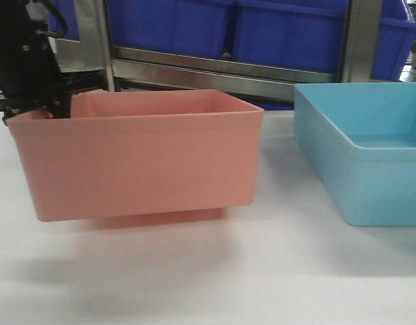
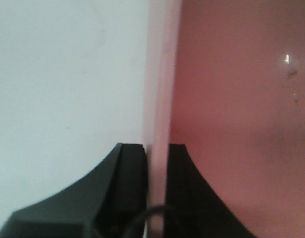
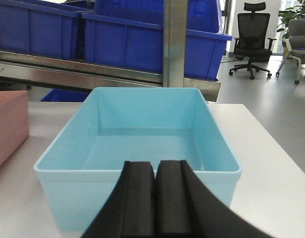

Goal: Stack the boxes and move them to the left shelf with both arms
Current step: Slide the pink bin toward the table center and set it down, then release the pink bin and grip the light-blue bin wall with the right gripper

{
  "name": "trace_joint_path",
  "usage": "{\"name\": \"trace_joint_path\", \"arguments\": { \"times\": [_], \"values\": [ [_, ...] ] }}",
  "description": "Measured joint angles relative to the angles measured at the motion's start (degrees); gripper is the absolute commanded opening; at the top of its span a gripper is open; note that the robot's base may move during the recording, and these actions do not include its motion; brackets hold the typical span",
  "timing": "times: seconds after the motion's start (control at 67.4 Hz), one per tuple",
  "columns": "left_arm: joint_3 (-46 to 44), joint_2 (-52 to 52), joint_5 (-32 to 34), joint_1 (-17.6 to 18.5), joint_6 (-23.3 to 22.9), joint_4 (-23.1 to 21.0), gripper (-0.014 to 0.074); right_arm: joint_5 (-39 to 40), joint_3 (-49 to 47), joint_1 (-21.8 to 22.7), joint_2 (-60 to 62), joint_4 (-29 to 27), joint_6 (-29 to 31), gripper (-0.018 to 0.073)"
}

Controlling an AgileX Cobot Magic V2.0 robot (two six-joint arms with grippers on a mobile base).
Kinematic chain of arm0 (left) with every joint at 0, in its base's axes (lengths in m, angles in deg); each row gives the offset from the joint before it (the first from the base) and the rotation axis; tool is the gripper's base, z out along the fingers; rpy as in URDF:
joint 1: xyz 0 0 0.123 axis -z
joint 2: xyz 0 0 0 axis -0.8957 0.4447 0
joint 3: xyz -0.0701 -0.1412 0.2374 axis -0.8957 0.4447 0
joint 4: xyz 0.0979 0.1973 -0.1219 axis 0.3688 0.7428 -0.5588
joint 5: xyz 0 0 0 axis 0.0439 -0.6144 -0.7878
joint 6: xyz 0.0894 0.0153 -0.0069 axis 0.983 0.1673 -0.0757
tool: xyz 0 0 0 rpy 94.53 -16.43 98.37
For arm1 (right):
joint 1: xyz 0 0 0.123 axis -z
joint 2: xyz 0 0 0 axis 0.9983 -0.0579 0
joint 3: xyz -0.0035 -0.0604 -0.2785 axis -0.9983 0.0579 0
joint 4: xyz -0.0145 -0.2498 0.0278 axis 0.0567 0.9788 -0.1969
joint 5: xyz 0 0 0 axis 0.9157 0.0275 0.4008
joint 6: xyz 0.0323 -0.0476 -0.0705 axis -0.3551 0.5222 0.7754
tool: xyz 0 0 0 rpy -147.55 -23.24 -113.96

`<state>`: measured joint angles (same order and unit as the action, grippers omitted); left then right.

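Note:
The salmon pink box (image 1: 140, 156) hangs just above the white table, its right side a little higher, with a shadow under it. My left gripper (image 1: 55, 105) is shut on its left wall; in the left wrist view the black fingers (image 2: 130, 168) clamp the pink wall (image 2: 159, 99) from both sides. The light sky blue box (image 1: 370, 149) stands on the table to the right, empty. In the right wrist view my right gripper (image 3: 155, 166) is shut and empty, just in front of the blue box's near wall (image 3: 137, 198). No white-roller shelf is in view.
A steel rack bar (image 1: 221, 68) and upright post (image 3: 174, 39) run behind the table, with dark royal-blue bins (image 1: 228, 27) on it. The pink box's corner shows at the left of the right wrist view (image 3: 8, 124). Office chairs (image 3: 254, 39) stand far right. The white table (image 1: 194, 284) stretches in front.

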<state>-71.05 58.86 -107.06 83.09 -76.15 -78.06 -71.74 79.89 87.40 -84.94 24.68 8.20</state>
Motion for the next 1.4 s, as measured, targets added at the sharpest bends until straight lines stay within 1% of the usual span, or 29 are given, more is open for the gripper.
{"name": "trace_joint_path", "arguments": {
  "times": [0.089, 0.193, 0.327, 0.46, 0.579, 0.653, 0.727, 0.816, 0.876, 0.935, 0.994, 1.098, 1.232, 1.291, 1.395],
  "values": [
    [1.55, 0.0, 3.45, 2.5, -0.27, 0.37, -0.001, 0.0, 0.0, 0.0, 0.0, 0.0, 0.0, 0.0048],
    [3.26, 0.0, 6.11, 4.21, -0.37, 0.51, -0.0011, 0.0, 0.0, 0.0, 0.0, 0.0, 0.0, 0.0048],
    [4.94, 0.0, 7.56, 4.57, -0.37, 0.64, -0.0012, 0.0, 0.0, 0.0, 0.0, 0.0, 0.0, 0.0048],
    [5.86, 0.0, 8.07, 4.57, -0.37, 1.79, -0.0011, 0.0, 0.0, 0.0, 0.0, 0.0, 0.0, 0.0048],
    [6.07, 0.0, 8.16, 4.57, -0.37, 1.96, 0.0014, 0.0, 0.0, 0.0, 0.0, 0.0, 0.0, 0.0048],
    [6.07, 0.0, 8.16, 4.57, -0.37, 1.96, 0.0073, 0.0, 0.0, 0.0, 0.0, 0.0, 0.0, 0.0048],
    [6.07, 0.0, 7.8, 4.57, -0.37, 1.85, 0.0175, 0.0, 0.0, 0.0, 0.0, 0.0, 0.0, 0.0048],
    [6.07, 0.0, 7.16, 4.57, -0.37, 1.85, 0.0324, 0.0, 0.0, 0.0, 0.0, 0.0, 0.0, 0.0048],
    [6.07, 0.0, 6.55, 4.57, -0.14, 1.85, 0.0398, 0.0, 0.0, 0.0, 0.0, 0.0, 0.0, 0.0048],
    [5.71, 0.0, 5.53, 4.57, 0.26, 1.74, 0.0451, 0.0, 0.0, 0.0, 0.0, 0.0, 0.0, 0.0048],
    [4.65, -0.08, 3.52, 4.57, 0.67, 1.76, 0.0475, 0.0, 0.0, 0.0, 0.0, 0.0, 0.0, 0.0048],
    [1.84, -1.53, -0.65, 4.57, 3.54, 1.76, 0.0476, 0.0, 0.0, 0.0, 0.0, 0.0, 0.0, 0.0048],
    [-0.52, -7.07, -3.68, 4.57, 9.39, 1.76, 0.0468, 0.0, 0.0, 0.0, 0.0, 0.0, 0.0, 0.0048],
    [-0.78, -10.89, -4.8, 4.57, 12.28, 1.72, 0.0446, 0.0, 0.0, 0.0, 0.0, 0.0, 0.0, 0.0048],
    [-0.93, -17.51, -7.61, 4.57, 17.82, 1.63, 0.0363, 0.0, 0.0, 0.0, 0.0, 0.0, 0.0, 0.0048]
  ]
}}
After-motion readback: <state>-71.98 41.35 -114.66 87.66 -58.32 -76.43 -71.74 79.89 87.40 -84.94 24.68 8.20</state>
